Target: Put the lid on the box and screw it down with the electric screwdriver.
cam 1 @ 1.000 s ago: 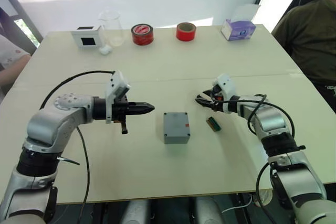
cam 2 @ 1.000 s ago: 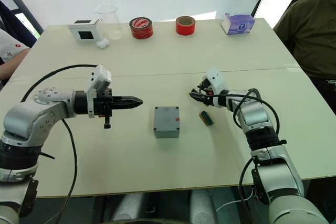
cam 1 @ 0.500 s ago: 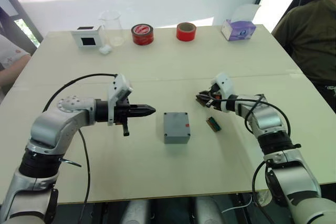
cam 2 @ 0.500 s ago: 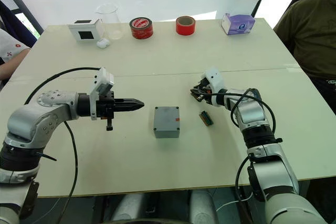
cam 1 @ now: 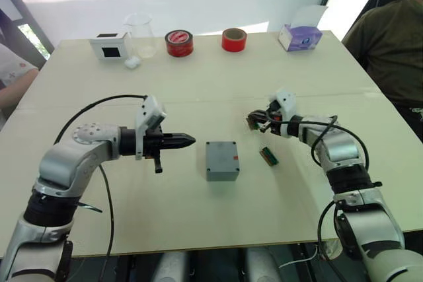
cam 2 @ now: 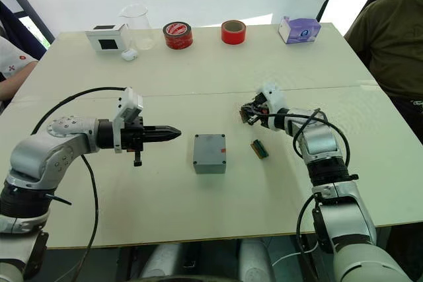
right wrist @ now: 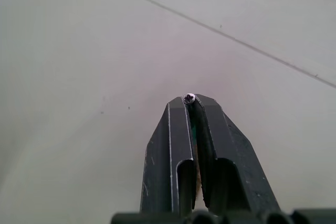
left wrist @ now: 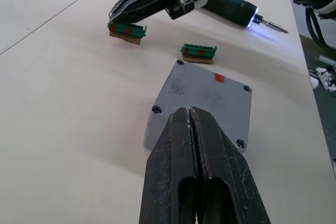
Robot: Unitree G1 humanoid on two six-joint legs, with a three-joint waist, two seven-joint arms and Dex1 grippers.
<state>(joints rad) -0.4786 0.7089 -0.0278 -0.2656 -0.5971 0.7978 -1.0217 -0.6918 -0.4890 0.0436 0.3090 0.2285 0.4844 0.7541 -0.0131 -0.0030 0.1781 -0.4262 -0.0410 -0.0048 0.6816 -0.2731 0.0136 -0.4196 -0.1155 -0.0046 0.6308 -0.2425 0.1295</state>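
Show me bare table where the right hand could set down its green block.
Widest: the table's near strip before the box, and the band between box and tapes at the back. Tight: between box and right hand holding the green block, where a second block lies; also between box and left hand.

Both eye views look forward and down from the robot's head over the whole worktop (cam 1: 218, 90), the arms reaching in from the near edge — they share almost the same scene, slightly offset sideways. The left wrist view looks along its jaws, close above the box (left wrist: 202, 100), toward the right arm. The right wrist view faces bare worktop at close range.
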